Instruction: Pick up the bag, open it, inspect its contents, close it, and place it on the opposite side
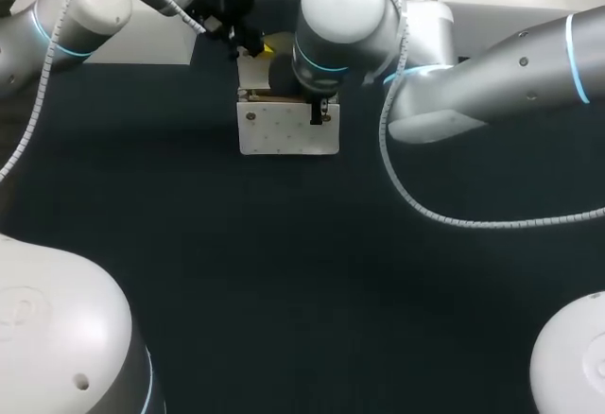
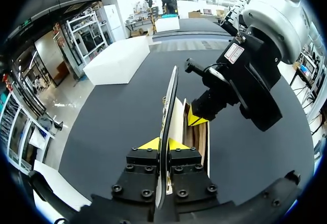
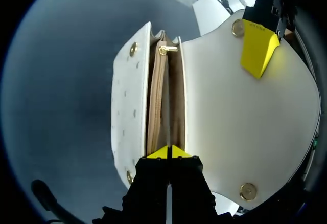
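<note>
The white bag (image 1: 288,130) stands on the dark table (image 1: 189,244), and we take it as our mark for everything else. Our right arm (image 1: 510,64) comes in from the right of the bag and bends so that its wrist hangs straight above the bag's mouth, fingers pointing down. The right fingers (image 3: 176,153) are pressed close together at the near end of the opening. A thin inner layer of the bag runs edge-on up between them, and they appear to pinch it.

Our left arm (image 1: 85,8) comes in from behind and to the left of the bag, reaching low toward its rear. The left fingers (image 2: 175,144) are clamped on the edge of the flap (image 2: 168,111), one yellow tip on each face, holding it lifted away from the bag's body. From above, the flap (image 3: 230,111) lies turned back to one side of the mouth, with two gold snaps (image 3: 249,191) on its inner face. The tan lining (image 3: 156,106) shows between the bag's white walls.
</note>
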Motion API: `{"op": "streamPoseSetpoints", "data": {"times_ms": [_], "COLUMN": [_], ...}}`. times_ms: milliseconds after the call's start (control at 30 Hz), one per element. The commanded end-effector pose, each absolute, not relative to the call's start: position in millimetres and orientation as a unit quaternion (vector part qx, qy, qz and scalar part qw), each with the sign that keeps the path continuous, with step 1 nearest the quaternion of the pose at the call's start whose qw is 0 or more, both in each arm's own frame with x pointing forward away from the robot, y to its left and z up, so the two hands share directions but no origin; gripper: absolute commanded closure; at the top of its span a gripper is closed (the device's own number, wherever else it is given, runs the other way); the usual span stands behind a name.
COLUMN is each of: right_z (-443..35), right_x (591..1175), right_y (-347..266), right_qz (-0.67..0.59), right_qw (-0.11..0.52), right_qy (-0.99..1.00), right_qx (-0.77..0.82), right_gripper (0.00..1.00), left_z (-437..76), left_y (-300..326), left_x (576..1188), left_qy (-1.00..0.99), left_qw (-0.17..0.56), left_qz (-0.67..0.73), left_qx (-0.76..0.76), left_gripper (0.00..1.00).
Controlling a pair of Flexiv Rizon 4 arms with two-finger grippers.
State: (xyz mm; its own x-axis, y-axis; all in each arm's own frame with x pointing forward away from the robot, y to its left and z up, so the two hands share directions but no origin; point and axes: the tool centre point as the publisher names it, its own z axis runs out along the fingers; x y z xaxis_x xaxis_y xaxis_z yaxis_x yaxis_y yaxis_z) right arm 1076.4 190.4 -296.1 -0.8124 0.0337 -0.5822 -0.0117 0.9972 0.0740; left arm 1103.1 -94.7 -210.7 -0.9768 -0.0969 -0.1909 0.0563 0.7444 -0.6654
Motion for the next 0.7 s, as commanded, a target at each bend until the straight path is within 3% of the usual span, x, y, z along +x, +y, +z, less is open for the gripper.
{"op": "streamPoseSetpoints", "data": {"times_ms": [33, 700], "right_z": [-298.2, -314.5], "right_x": [1075.0, 1090.5], "right_y": [192.0, 193.5], "right_qz": [0.033, 0.034], "right_qw": [0.302, 0.261], "right_qy": [0.953, 0.965], "right_qx": [0.005, 0.001], "right_gripper": [1.0, 1.0], "left_z": [-209.5, -207.2], "left_y": [-92.3, -91.6], "left_x": [1103.8, 1099.6], "left_qy": [0.925, 0.917], "left_qw": [0.105, 0.083], "left_qz": [-0.365, -0.389], "left_qx": [-0.012, 0.009], "left_gripper": [1.0, 1.0]}}
